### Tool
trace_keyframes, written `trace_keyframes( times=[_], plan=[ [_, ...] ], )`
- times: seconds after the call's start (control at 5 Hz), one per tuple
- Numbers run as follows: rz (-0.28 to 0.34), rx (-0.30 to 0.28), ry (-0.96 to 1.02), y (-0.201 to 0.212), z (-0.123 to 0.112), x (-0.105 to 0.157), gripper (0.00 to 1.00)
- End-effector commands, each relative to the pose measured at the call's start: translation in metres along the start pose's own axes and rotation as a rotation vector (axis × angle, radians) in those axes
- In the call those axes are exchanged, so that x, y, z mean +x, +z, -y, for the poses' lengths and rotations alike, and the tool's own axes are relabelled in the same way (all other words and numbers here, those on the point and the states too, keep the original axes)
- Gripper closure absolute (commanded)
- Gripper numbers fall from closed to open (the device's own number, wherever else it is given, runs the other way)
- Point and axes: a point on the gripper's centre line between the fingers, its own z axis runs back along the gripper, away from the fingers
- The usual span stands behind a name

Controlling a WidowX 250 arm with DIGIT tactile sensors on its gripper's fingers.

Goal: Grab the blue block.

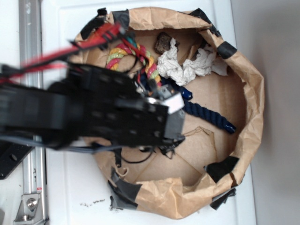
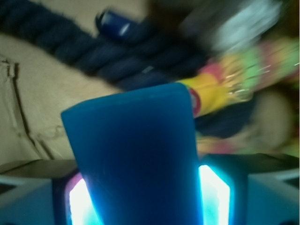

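Observation:
In the wrist view the blue block fills the middle of the picture, standing up between my two jaws, whose glowing pads press its sides. My gripper is shut on it and holds it above the dark navy rope. In the exterior view my black arm and gripper hang over the left middle of the brown paper basin; the block is hidden there by the arm.
Inside the basin lie the navy rope, a coloured rope ring, crumpled white paper and a brown lump. The basin's raised paper rim has black tape patches. A metal rail runs along the left.

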Motion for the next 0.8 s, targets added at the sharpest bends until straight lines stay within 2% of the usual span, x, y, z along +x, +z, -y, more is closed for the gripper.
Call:
trace_keyframes(
  times=[0.0, 0.2, 0.6],
  plan=[
    [0.085, -0.12, -0.488, 0.062, -0.004, 0.045, 1.0],
    [0.054, -0.186, -0.65, 0.066, 0.003, 0.056, 1.0],
    [-0.018, -0.221, -0.672, 0.074, 0.003, 0.05, 1.0]
  ],
)
